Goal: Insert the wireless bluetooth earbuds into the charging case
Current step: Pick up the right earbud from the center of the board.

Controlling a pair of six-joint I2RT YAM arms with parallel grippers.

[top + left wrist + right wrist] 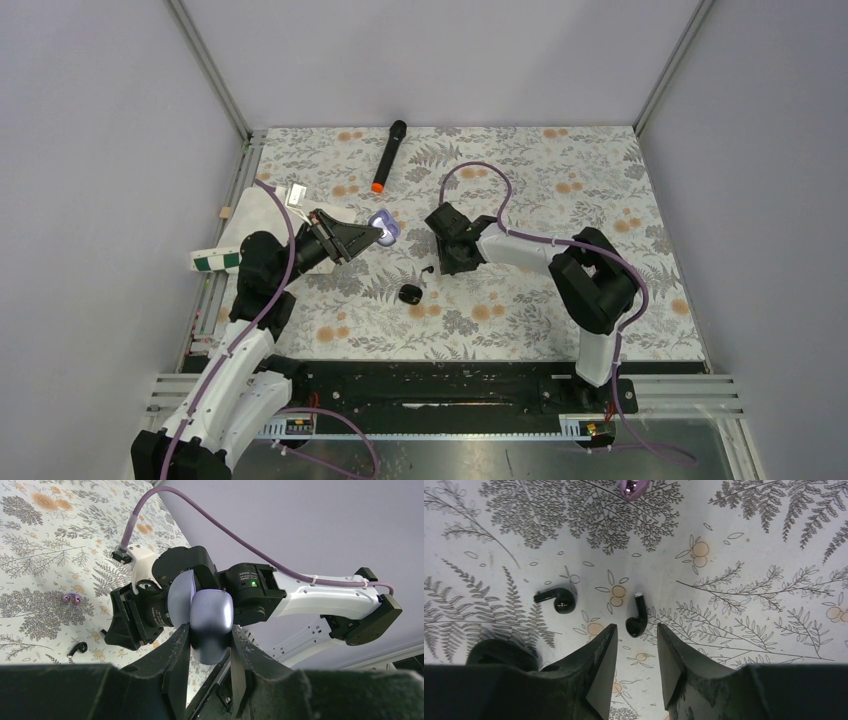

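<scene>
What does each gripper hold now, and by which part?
The left gripper clamps the lavender case by its two opposite sides. The right gripper is open and holds nothing.

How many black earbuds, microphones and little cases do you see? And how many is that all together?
Black earbuds: 2
Microphone: 1
Charging cases: 2
Total: 5
</scene>
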